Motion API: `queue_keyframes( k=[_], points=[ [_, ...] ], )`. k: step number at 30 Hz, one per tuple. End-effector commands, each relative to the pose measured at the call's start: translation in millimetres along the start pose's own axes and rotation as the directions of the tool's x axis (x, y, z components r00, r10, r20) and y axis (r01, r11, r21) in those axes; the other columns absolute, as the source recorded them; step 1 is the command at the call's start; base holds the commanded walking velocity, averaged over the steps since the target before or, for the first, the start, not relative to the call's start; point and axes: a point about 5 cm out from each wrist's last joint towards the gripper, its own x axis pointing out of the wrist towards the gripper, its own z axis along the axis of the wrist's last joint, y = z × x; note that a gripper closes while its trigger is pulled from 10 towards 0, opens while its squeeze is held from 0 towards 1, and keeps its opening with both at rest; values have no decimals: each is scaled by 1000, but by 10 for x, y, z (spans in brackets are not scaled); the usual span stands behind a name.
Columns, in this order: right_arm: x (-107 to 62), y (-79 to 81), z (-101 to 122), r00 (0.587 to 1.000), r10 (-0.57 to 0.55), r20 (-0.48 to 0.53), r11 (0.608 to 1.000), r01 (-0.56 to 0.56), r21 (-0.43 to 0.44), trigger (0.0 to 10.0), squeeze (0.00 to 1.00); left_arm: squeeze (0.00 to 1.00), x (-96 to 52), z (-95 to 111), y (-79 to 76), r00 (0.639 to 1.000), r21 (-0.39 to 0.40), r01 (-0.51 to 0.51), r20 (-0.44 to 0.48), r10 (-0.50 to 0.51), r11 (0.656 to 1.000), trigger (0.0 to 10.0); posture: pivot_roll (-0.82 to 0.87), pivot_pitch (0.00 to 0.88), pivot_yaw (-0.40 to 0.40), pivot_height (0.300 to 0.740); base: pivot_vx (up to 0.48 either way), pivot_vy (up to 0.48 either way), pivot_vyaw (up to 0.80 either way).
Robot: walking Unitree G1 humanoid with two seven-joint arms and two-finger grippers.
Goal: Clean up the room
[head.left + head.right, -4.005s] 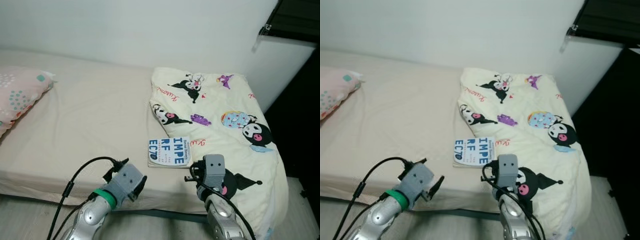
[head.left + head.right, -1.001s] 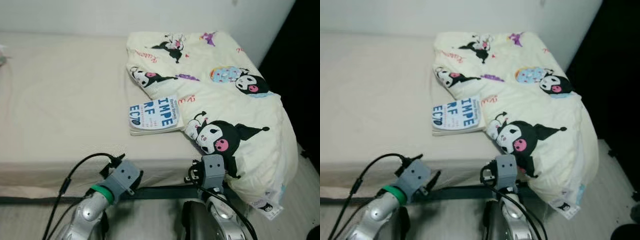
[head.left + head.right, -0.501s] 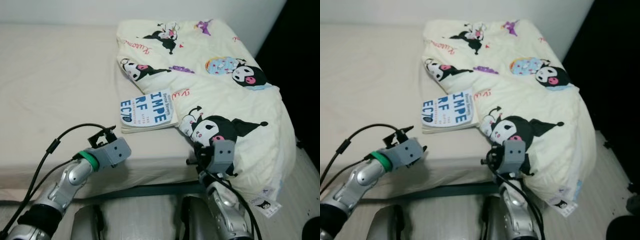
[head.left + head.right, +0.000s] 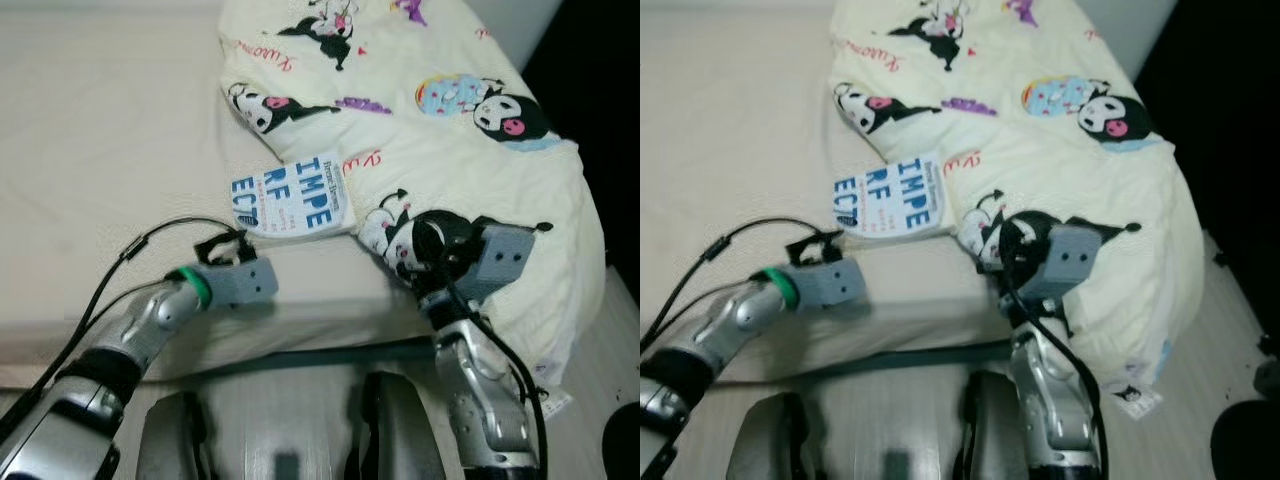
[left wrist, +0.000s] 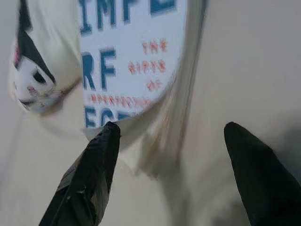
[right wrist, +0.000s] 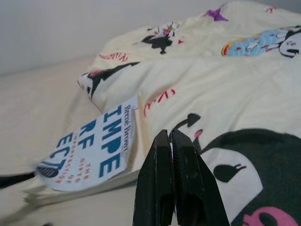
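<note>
A white book [image 4: 292, 208] with blue letters lies flat on the bed, its right edge against a cream blanket [image 4: 460, 150] printed with black cartoon figures. My left gripper [image 5: 171, 126] is open just short of the book's [image 5: 127, 61] near corner, low over the sheet, one finger [image 5: 89, 174] on each side. Its wrist [image 4: 238, 282] sits at the mattress edge. My right gripper [image 6: 168, 134] is shut and empty, hovering over the blanket's near fold beside the book [image 6: 91, 153]. That wrist [image 4: 497, 255] is low over the blanket.
The cream sheet of the bed [image 4: 100, 130] stretches off to the left. A dark frame rail [image 4: 330, 355] runs under the mattress edge, with my own legs [image 4: 395, 435] below it. The blanket hangs over the bed's right end beside a dark gap [image 4: 610, 130].
The camera has come closer and tilted down. My left arm has reached forward onto the bed up to the book's near edge. The right arm has come down over the blanket.
</note>
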Motion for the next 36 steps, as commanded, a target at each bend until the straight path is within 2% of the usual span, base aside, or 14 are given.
queue_keyframes(
  k=[1, 3, 9, 10, 11, 12, 13, 14, 15, 16, 21, 30, 32, 36],
  points=[
    [-45, 13, -21, 1000, -4, -22, 1000, 5, 16, 10000, 0, 0, -17, -29, -92, 1000, 22, 29, -9, -29, 999, 10000, -189, 317, 21, 505, 0, 0, 0],
    [-108, 87, 3, 999, 6, -37, 1000, -5, 29, 10000, 0, 0, 64, 31, -18, 1000, 161, -29, 9, 28, 986, 10000, -215, 343, 24, 505, 0, 0, 0],
    [-192, 147, 61, 997, 6, -75, 999, -3, 41, 10000, 0, 0, 129, 39, 30, 998, 248, -55, -4, 58, 967, 9882, -252, 382, 31, 505, 0, 0, 0],
    [-228, 147, 85, 996, -3, -86, 999, 7, 39, 10000, 0, 0, 131, 9, 51, 997, 331, -71, -12, 80, 941, 7490, -257, 388, 32, 505, 0, 0, 0],
    [-236, 145, 89, 996, -6, -89, 999, 9, 38, 10000, 0, 0, 131, 1, 58, 996, 349, -76, -14, 87, 934, 7490, -257, 388, 32, 505, 0, 0, 0],
    [-251, 139, 94, 995, -12, -95, 999, 15, 36, 10000, 0, 0, 126, -24, 66, 995, 358, -74, -30, 90, 931, 3647, -262, 398, 34, 505, 0, 0, 0],
    [-251, 139, 94, 995, -12, -95, 999, 15, 36, 10000, 0, 0, 126, -24, 66, 995, 358, -74, -30, 90, 931, 3647, -262, 398, 34, 505, 0, 0, 0],
    [-265, 137, 97, 995, -16, -101, 999, 19, 35, 10000, 0, 0, 118, -52, 65, 995, 356, -60, -50, 83, 933, 2118, -262, 403, 37, 505, 0, 0, 0],
    [-265, 137, 97, 995, -16, -101, 999, 19, 35, 10000, 0, 0, 118, -52, 65, 995, 356, -60, -50, 83, 933, 2118, -262, 403, 37, 505, 0, 0, 0],
    [-278, 135, 97, 994, -19, -105, 999, 23, 33, 10000, 0, 0, 107, -77, 63, 995, 360, -52, -62, 79, 932, 0, -263, 403, 38, 505, 0, 0, 0],
    [-308, 139, 82, 992, -30, -121, 999, 34, 34, 10000, 0, 0, 66, -141, 73, 992, 401, -68, -70, 105, 914, 0, -259, 400, 41, 505, 0, 0, 0],
    [-301, 146, 93, 991, -28, -134, 999, 33, 35, 10000, 0, 0, 11, -232, 204, 977, 470, -144, -73, 202, 871, 0, -250, 392, 33, 505, 0, 0, 0],
    [-296, 147, 96, 989, -25, -143, 999, 30, 35, 10000, 0, 0, -37, -298, 335, 956, 490, -209, -82, 283, 846, 0, -243, 383, 29, 505, 0, 0, 0],
    [-286, 156, 91, 989, -19, -148, 999, 25, 37, 10000, 0, 0, -78, -346, 411, 940, 502, -245, -88, 331, 830, 0, -236, 375, 28, 505, 0, 0, 0]
  ],
)
